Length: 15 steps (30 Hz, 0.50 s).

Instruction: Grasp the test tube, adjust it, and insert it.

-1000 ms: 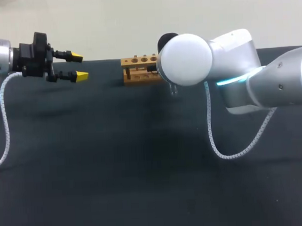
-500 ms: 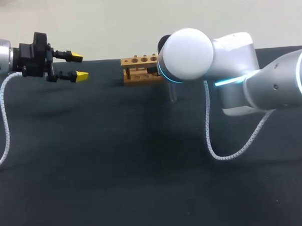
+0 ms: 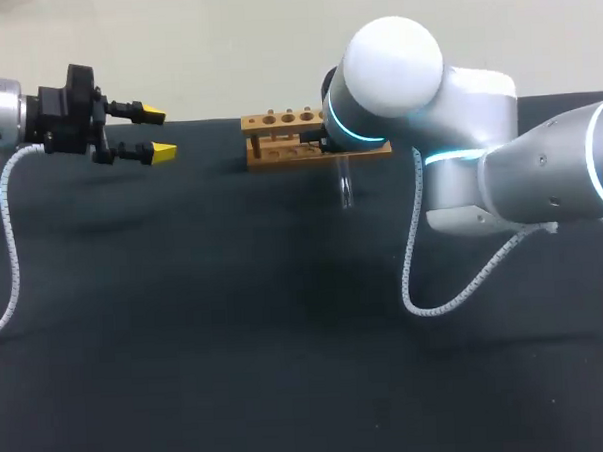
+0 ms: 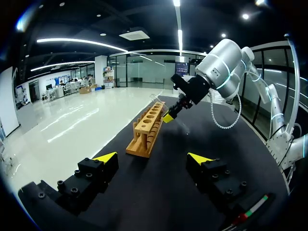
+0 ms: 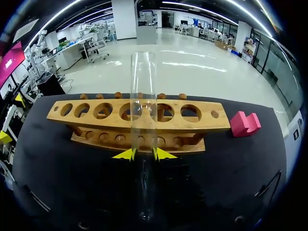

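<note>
Where the rack (image 3: pixel 274 155) stood at the far middle of the table (image 3: pixel 236 339), every round hole that could be seen in its top board was empty. It was made of pale wood: a long top board pierced by a row of holes was carried on short posts above a base board.

The tube (image 5: pixel 143 86) was kept outside the rack, on its near side. It was clear, straight and thin-walled, and nothing could be seen inside it. It was clamped near its middle by the right gripper (image 5: pixel 144 155), whose yellow tips were pressed to it from both sides. Its rounded end hung down toward the black cloth.

A pink block (image 5: pixel 244 122) of notched shape lay on the cloth to the right of the rack.

At the far left, well apart from the rack, the left gripper (image 3: pixel 157 132) was pointed right, with its jaws spread wide and nothing held between them.
</note>
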{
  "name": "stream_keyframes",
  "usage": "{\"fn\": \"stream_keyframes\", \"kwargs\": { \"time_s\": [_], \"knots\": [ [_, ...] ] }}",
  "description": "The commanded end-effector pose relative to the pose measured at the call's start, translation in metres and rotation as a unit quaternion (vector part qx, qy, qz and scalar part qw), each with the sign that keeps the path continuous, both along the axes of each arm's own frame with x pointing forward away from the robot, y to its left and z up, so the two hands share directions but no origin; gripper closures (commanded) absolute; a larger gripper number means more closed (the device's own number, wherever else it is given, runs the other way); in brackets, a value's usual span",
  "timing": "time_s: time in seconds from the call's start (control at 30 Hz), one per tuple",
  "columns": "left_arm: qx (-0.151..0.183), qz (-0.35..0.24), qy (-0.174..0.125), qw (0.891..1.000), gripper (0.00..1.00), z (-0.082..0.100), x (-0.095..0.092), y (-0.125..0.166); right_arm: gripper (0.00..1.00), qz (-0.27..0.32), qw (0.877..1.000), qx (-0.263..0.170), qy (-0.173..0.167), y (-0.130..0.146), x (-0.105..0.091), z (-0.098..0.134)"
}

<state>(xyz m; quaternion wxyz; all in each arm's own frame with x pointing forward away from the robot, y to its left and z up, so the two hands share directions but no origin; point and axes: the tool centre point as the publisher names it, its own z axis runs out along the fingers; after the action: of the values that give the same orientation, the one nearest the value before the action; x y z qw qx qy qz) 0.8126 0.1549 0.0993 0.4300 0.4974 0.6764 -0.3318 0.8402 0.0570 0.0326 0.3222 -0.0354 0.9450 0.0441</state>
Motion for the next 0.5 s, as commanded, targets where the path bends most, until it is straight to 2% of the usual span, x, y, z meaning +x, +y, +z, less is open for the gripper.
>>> {"fn": "stream_keyframes", "kwargs": {
  "time_s": [0.03,0.3,0.5],
  "knots": [
    [-0.001,0.002,-0.003,1.000,0.00,-0.001,-0.002,0.001,1.00,0.003,1.000,0.002,0.019,0.000,0.003,-0.004],
    [-0.001,0.002,-0.003,1.000,0.00,-0.001,-0.002,0.001,1.00,0.000,1.000,0.005,0.026,0.000,0.000,-0.007],
    [-0.001,0.002,-0.003,1.000,0.00,-0.001,-0.002,0.001,1.00,-0.020,1.000,0.010,0.014,-0.002,-0.008,0.000]
  ]
}}
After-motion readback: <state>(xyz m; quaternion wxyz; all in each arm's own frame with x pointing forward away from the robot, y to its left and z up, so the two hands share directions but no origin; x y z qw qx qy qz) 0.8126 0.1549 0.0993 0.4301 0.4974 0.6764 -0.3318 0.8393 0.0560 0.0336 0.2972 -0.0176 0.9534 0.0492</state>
